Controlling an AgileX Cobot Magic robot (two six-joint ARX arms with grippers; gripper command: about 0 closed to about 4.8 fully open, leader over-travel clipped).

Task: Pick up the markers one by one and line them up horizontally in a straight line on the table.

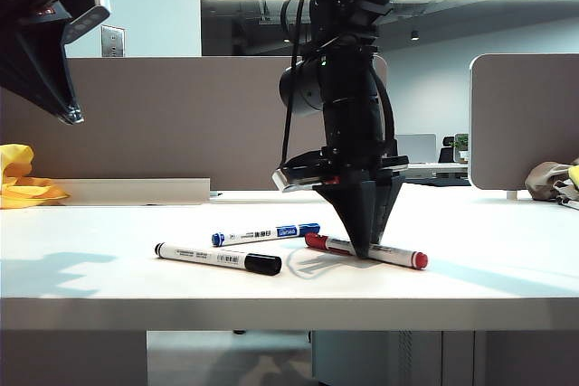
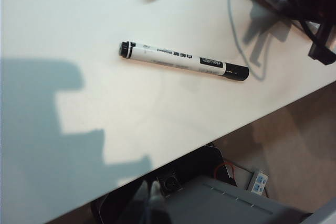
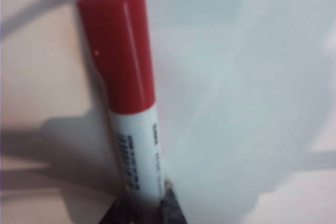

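While right hand [image 1: 364, 250] pinches red marker [image 1: 398, 255], left hand [image 1: 68, 115] idles aloft.

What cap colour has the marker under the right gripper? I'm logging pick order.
Red; the red-capped marker shows best in the right wrist view.

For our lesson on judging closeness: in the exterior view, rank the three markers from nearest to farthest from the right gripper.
1. Red-capped marker: at the right gripper, whose jaws are closed on its barrel.
2. Blue-capped marker: just left, farther back.
3. Black-capped marker: farthest left, nearer the table's front edge.
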